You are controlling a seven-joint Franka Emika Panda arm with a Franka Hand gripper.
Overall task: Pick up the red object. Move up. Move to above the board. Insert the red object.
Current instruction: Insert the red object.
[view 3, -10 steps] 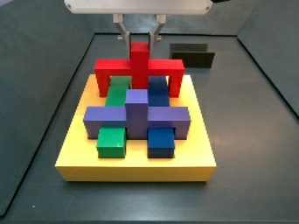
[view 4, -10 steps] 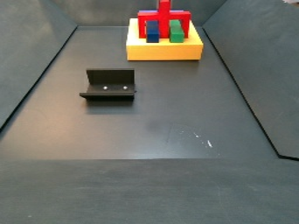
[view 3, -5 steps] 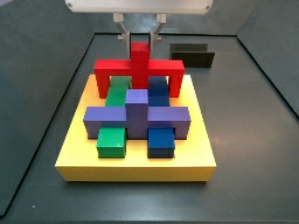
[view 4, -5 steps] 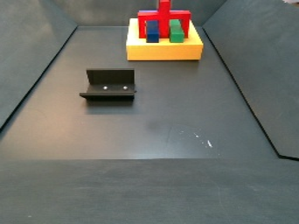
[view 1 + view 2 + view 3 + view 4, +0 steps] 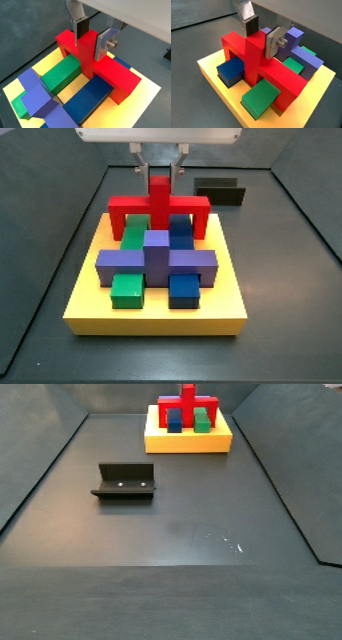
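Observation:
The red object (image 5: 159, 206) is an arch with an upright stem and stands at the back of the yellow board (image 5: 158, 314), with its legs down on the board. It also shows in both wrist views (image 5: 100, 67) (image 5: 254, 65) and small in a side view (image 5: 187, 406). My gripper (image 5: 159, 170) is right above it. One silver finger sits on each side of the stem's top, pads against it (image 5: 88, 35) (image 5: 259, 34). Purple (image 5: 158, 258), green (image 5: 128, 288) and blue (image 5: 185, 288) blocks lie on the board in front of the arch.
The dark fixture stands on the grey floor behind the board to the right (image 5: 221, 191); in a side view it is out in the open, left of centre (image 5: 124, 481). Grey walls slope up along both sides of the floor.

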